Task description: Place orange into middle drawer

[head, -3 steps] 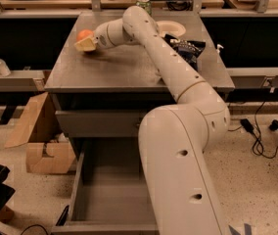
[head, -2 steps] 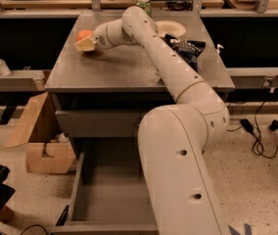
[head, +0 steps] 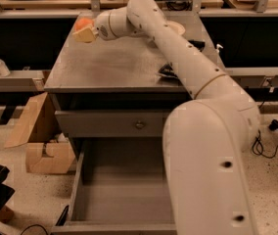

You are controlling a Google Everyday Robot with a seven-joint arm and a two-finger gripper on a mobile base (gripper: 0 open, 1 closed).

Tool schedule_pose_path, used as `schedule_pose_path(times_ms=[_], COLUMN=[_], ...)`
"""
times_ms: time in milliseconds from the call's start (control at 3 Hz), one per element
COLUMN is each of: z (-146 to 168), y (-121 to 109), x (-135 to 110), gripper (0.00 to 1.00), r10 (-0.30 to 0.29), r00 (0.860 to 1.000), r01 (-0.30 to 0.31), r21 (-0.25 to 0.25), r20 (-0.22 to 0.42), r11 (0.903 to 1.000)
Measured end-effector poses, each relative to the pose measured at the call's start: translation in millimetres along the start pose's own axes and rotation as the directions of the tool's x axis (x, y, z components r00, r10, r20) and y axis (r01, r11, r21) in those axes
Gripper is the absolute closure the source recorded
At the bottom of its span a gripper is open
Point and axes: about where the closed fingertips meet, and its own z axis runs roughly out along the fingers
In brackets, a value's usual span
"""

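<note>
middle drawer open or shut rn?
Open. The middle drawer is pulled out, its grey floor bare. The orange is at the gripper, above the back left corner of the cabinet top.

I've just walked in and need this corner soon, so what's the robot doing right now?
The robot's arm reaches across the top of the grey cabinet, and its gripper is at the orange near the far left corner. It has hold of the fruit. Below, the deep open drawer is pulled out with nothing visible on its floor, so the orange is not in it yet.
</note>
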Motion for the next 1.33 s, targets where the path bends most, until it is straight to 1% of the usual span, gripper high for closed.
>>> schedule_pose_path(times_ms=[333, 667, 1000, 1333], z=[-81.5, -169.6, -214.6, -247.3], y=[13.6, 56.2, 117.9, 169.4], x=[-65.5, -135.7, -139.1, -88.0], gripper=[1.00, 1.00, 1.00, 1.00], r10=[-0.049, -0.076, -0.054, 0.013], r00=[0.992, 0.965, 0.965, 0.989], r01=[0.038, 0.034, 0.017, -0.029], r21=[0.087, 0.166, 0.145, 0.109], r20=[0.117, 0.252, 0.255, 0.149], r11=[0.9954, 0.9856, 0.9893, 0.9936])
